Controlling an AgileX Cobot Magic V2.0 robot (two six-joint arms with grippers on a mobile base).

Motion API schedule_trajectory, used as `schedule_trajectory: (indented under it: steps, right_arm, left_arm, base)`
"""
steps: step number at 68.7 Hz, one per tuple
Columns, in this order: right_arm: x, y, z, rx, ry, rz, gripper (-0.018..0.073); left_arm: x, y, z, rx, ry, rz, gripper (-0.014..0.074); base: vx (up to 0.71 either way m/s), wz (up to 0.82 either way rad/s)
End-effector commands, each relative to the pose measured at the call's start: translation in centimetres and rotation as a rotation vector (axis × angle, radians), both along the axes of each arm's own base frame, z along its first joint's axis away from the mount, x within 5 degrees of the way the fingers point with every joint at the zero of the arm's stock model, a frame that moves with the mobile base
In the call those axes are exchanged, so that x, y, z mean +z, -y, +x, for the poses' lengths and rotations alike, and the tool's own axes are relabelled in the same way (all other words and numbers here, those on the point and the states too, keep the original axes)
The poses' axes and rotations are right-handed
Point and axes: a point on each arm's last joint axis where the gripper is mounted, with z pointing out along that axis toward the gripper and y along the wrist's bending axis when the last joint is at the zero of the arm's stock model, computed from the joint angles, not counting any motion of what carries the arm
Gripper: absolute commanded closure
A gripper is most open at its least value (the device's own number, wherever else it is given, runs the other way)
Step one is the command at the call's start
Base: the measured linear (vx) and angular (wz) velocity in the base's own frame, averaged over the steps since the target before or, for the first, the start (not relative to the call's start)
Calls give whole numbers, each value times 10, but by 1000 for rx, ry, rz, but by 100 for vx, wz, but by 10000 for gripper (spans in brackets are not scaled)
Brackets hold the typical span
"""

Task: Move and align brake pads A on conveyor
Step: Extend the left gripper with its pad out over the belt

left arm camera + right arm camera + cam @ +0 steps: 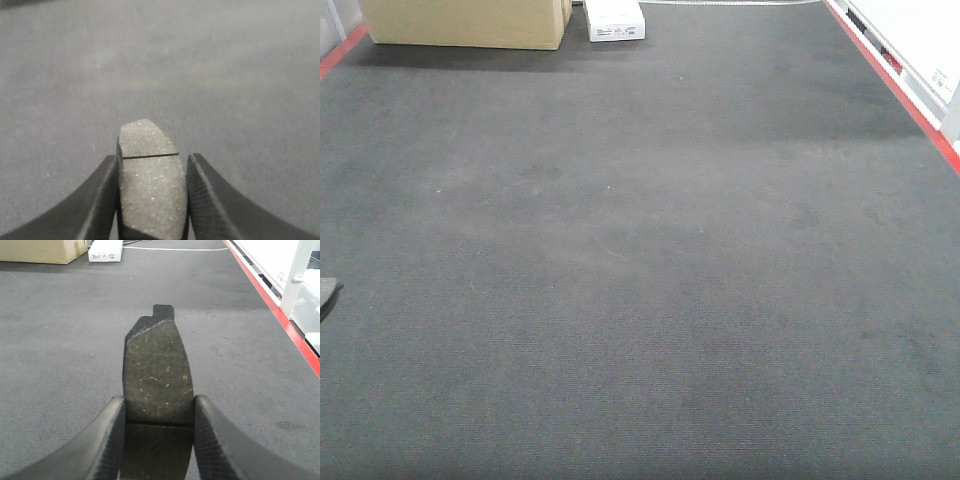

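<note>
Each wrist view shows one dark grey brake pad held over the charcoal conveyor. My left gripper is shut on a brake pad whose thin groove runs across just above the fingertips; its rounded end points away from me. My right gripper is shut on a longer-looking brake pad, gripped at its groove, with a notched tab at its far end. In the front view no pad lies on the belt, and only a dark tip at the left edge shows.
A cardboard box and a small white box stand at the belt's far end. Red side edges run along the right and far left. White equipment stands beyond the right edge.
</note>
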Motion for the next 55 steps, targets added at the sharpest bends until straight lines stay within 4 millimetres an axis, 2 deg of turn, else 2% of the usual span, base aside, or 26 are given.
schedule_trajectory:
  steps: [1, 11, 17, 24, 38, 46, 55]
  right_arm:
    - [18, 1, 2, -16, 117, -7, 564]
    - [18, 1, 2, -16, 117, -7, 564]
    - [18, 1, 2, -16, 117, -7, 564]
    - [18, 1, 2, -16, 117, -7, 564]
    - [18, 1, 2, -16, 117, -7, 564]
    - [18, 1, 2, -16, 117, -7, 564]
    - [18, 1, 2, -16, 117, -7, 564]
  left_arm:
    - [21, 2, 23, -10, 64, 2, 486]
    - [20, 13, 65, -81, -13, 18, 485]
    - [19, 26, 89, -142, -27, 15, 485]
    - [12, 47, 118, -235, -80, 50, 484]
    - [-8, 87, 159, -374, -257, 69, 484]
    - [-19, 99, 182, -320, -395, -28, 484]
    - [-24, 102, 206, -219, -469, -61, 484]
  base:
    - [0, 0]
    - [0, 0]
    - [0, 0]
    - [0, 0]
    - [0, 0]
    - [0, 0]
    - [0, 0]
